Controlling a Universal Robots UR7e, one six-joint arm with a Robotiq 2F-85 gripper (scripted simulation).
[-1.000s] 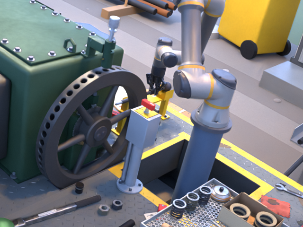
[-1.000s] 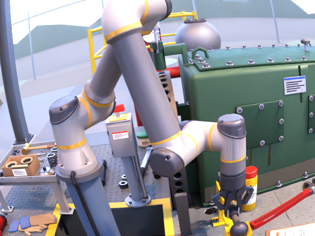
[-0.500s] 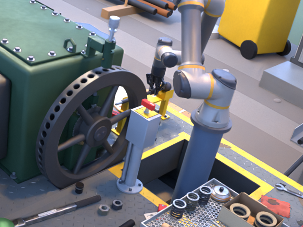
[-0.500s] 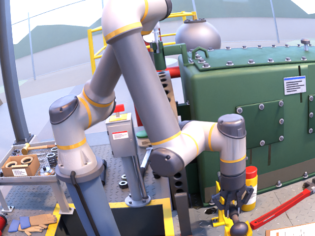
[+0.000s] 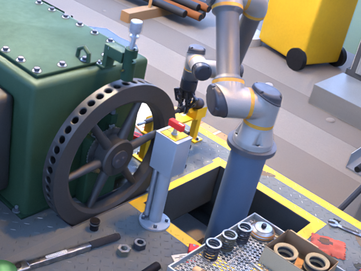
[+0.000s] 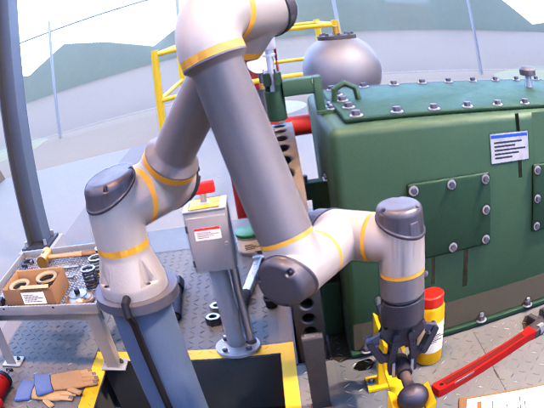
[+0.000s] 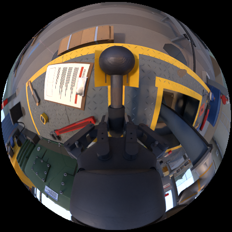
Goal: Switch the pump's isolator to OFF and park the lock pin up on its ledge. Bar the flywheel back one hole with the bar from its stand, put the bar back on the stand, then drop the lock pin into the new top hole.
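Beside the green pump, a yellow stand [image 5: 194,117] carries the dark barring bar [image 7: 117,91], which lies across its cradles with its ball end [image 6: 412,395] pointing away from the flywheel. The spoked flywheel [image 5: 110,151] has a ring of holes around its rim. The silver lock pin [image 5: 134,32] sits raised in the green bracket above the rim. The grey isolator box [image 5: 172,151] on its post has a red handle [image 5: 176,124]. My gripper [image 7: 117,131] is over the stand, closed on the bar's shaft just behind the ball.
Behind the stand lie a clipboard [image 7: 66,84] and a red wrench [image 7: 74,126] on the checker plate. A yellow-edged pit [image 5: 250,201] surrounds the arm's pedestal. A parts tray [image 5: 233,248] stands in front, and a torque wrench [image 5: 67,251] with loose nuts lies by the flywheel.
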